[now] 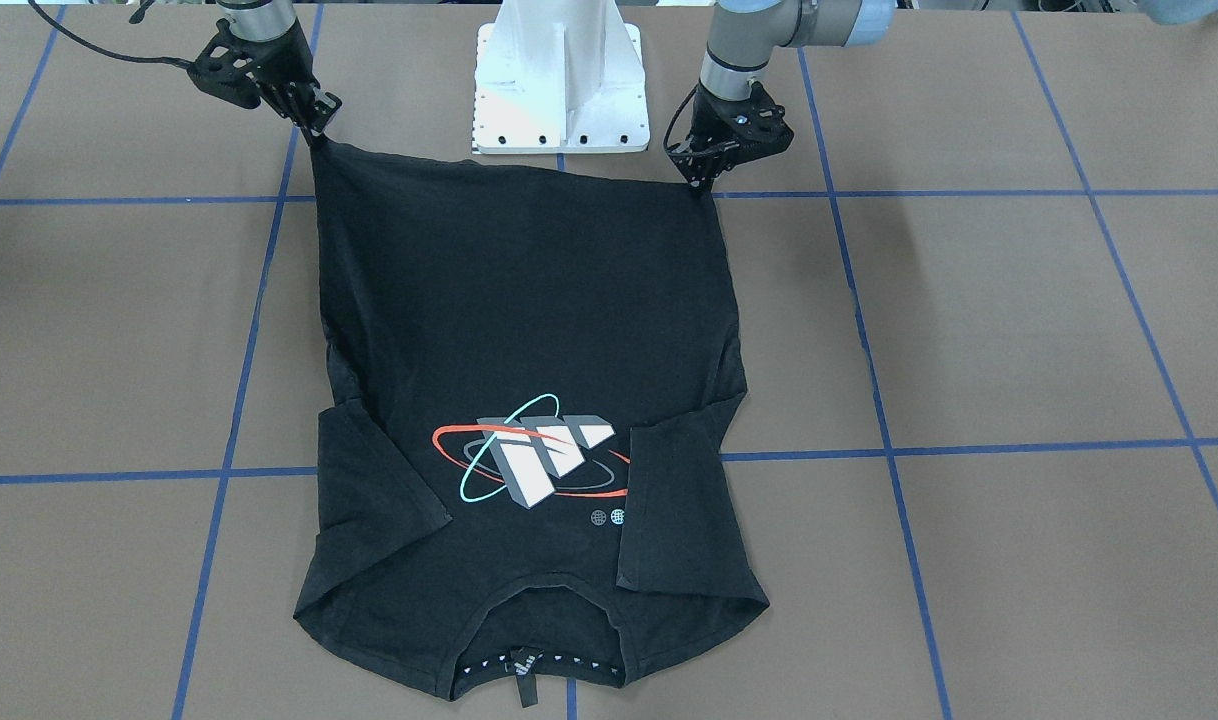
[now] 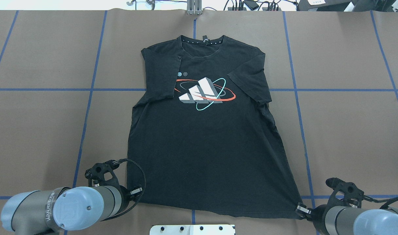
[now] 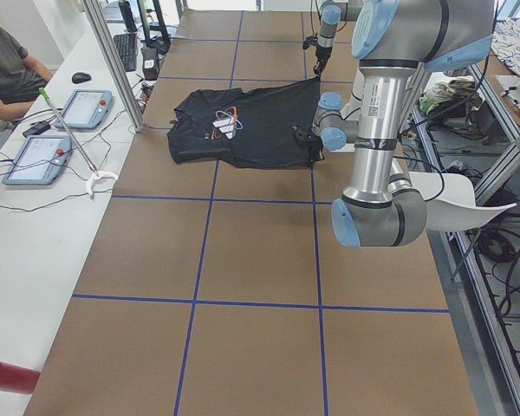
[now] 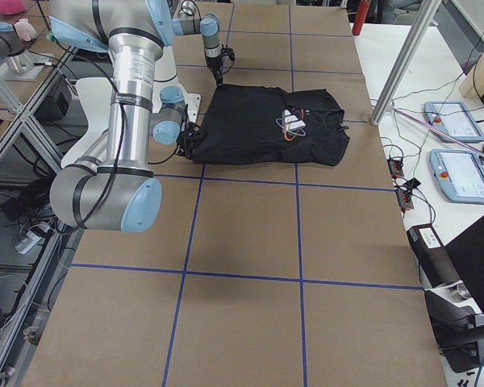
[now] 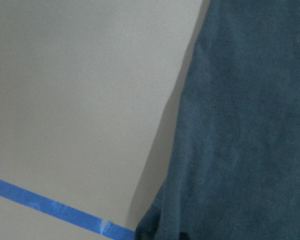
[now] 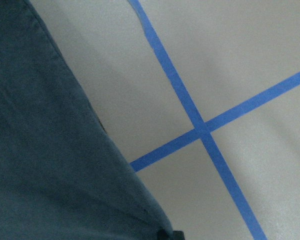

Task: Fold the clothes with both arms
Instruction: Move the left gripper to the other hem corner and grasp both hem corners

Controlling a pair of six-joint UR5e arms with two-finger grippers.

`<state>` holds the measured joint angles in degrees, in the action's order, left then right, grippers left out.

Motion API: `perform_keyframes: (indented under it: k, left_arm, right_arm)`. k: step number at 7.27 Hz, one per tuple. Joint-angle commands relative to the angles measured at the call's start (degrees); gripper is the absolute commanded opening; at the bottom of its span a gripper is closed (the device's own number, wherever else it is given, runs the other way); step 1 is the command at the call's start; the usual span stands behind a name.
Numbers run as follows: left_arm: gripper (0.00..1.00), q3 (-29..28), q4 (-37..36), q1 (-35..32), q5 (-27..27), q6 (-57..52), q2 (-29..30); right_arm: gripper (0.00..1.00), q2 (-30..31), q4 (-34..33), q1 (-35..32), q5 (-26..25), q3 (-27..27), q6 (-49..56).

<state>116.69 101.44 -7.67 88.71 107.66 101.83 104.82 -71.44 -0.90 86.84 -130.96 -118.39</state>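
Left pincer (image 1: 706,182) is still closing on one hem corner of the black T-shirt (image 1: 529,300) and the right pincer (image 1: 316,128) is clamped on the other, both at the robot's end of the counter (image 1: 1019,320). The shirt lies flat, logo up, sleeves folded in, collar at the far end. Pinching both corners looks like setup for carrying the hem evenly toward the collar.

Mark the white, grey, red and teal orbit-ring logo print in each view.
Front-facing: logo print, lower centre.
Overhead: logo print, upper centre.
Exterior left: logo print, upper left.
Exterior right: logo print, upper middle.
Left wrist: absent.
Right wrist: absent.
Landmark: collar of the black T-shirt.
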Motion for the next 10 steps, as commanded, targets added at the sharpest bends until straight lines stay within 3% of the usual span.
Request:
perform_keyframes:
  k: [1,5,7,9,10]
  left_arm:
    - [0.0,2.4,-0.6,-0.2,1.0,0.1,-0.1]
    - [0.0,5.5,-2.3,-0.2,3.2,0.2,-0.1]
    - [0.0,13.0,-4.7,-0.8,5.9,0.1,-2.9]
    - [0.0,13.9,-5.8,-0.9,6.9,0.1,-2.3]
    - [0.0,11.1,-5.7,-0.2,7.4,-0.2,-1.9]
  right_arm:
    - [0.0,-0.1,0.1,-0.1,0.0,-0.1,0.0]
    - [0.0,0.2,0.1,-0.8,0.0,-1.0,0.0]
    - [0.0,1.1,0.0,-2.3,2.9,-3.1,0.0]
    - [0.0,2.1,0.0,-3.7,5.1,-4.6,0.1]
    - [0.0,2.1,0.0,-3.7,5.2,-4.5,0.1]
